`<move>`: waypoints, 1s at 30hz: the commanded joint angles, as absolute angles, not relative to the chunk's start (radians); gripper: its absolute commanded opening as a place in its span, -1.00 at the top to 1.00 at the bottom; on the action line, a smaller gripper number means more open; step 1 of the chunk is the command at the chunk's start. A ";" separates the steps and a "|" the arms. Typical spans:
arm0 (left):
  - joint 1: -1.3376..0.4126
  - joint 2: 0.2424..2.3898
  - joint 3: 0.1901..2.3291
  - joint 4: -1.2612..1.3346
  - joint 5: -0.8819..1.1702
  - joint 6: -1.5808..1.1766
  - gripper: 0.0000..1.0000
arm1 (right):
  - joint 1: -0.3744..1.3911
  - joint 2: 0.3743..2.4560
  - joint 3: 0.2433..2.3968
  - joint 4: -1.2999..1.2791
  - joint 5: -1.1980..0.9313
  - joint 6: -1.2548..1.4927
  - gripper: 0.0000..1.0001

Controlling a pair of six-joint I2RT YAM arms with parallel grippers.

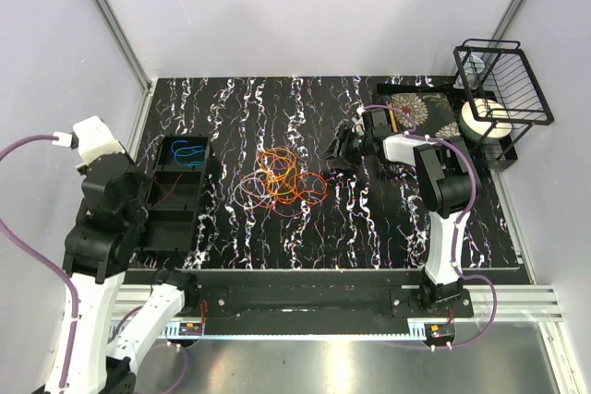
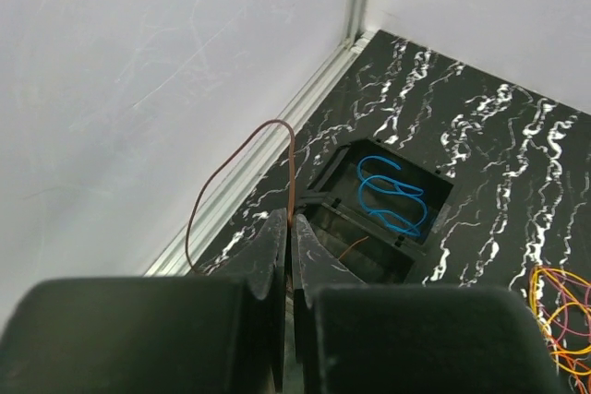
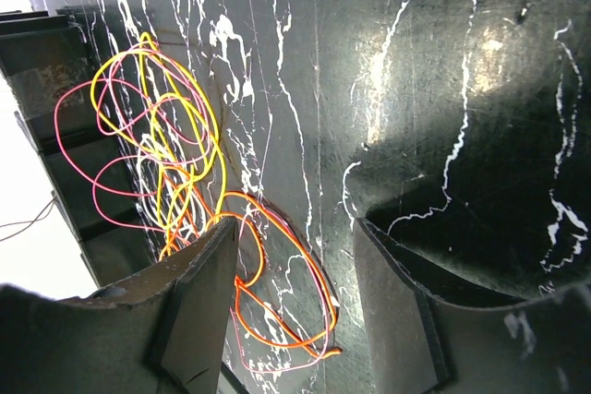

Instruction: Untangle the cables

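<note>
A loose tangle of orange, yellow, pink and pale cables (image 1: 282, 182) lies mid-table, and it also shows as the cable heap (image 3: 157, 136) in the right wrist view. My right gripper (image 1: 334, 156) hovers just right of it, open. An orange loop (image 3: 286, 265) lies on the table between the gripper's fingers (image 3: 199, 265), untouched. My left gripper (image 2: 292, 220) is shut on a thin reddish-brown cable (image 2: 277, 136) that arches up and to the left. It hangs above the black compartment tray (image 1: 175, 219). A blue cable (image 2: 388, 196) is coiled in the tray's far compartment.
A black wire rack (image 1: 503, 89) stands at the back right with a white roll (image 1: 485, 119) beside it and a flower-patterned mat (image 1: 411, 108) nearby. White walls with metal corner posts (image 1: 111, 16) close in the table on three sides.
</note>
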State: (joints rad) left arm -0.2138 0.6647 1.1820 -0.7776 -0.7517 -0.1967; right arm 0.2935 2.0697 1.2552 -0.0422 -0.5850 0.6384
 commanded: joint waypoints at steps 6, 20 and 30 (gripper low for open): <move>-0.210 0.825 1.160 -0.571 -0.580 -0.173 1.00 | 0.291 2.097 1.281 -0.043 -0.586 0.637 -0.19; -0.196 0.851 1.026 -0.581 -0.635 -0.411 1.00 | 0.291 2.102 1.284 -0.046 -0.591 0.638 -0.18; -0.120 0.738 0.873 -0.557 -0.459 -0.741 1.00 | 0.291 2.097 1.284 -0.043 -0.597 0.640 -0.18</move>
